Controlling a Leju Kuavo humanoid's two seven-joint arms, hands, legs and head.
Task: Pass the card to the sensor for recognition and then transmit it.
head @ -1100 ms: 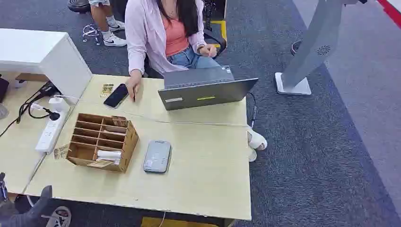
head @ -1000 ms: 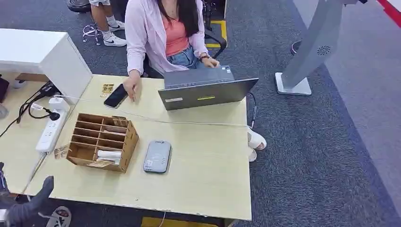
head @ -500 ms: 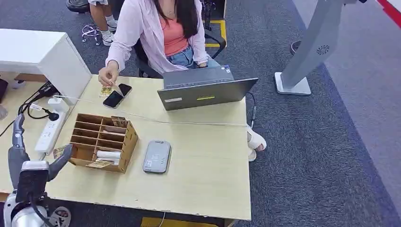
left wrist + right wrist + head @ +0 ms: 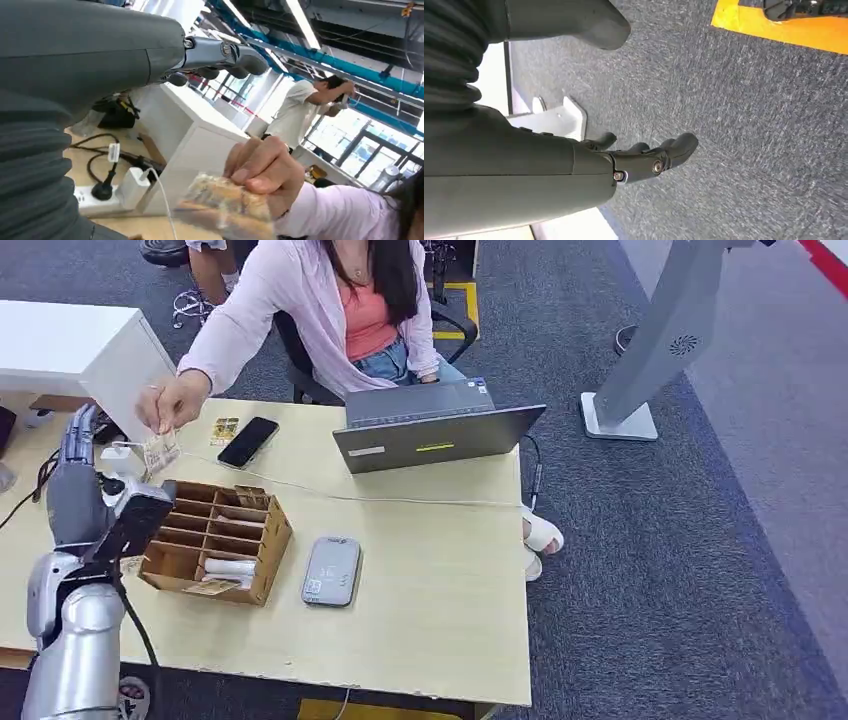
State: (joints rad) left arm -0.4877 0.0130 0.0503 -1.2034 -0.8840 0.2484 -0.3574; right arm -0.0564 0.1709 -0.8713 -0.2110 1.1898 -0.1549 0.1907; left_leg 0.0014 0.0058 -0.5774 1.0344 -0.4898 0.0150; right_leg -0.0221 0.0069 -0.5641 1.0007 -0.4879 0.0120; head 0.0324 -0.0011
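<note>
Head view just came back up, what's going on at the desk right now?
A person in a pink shirt is reaching across the table and holding out a card toward the robot's raised left hand. The left hand is open and has not taken the card yet. The grey sensor lies flat on the table beside the wooden organizer, with nothing on it. The right hand hangs over the carpet, holding nothing.

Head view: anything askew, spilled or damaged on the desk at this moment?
Nothing spilled or broken. A loose card lies on the table beside the wooden organizer, partly under it, and another pokes from its front slot.
</note>
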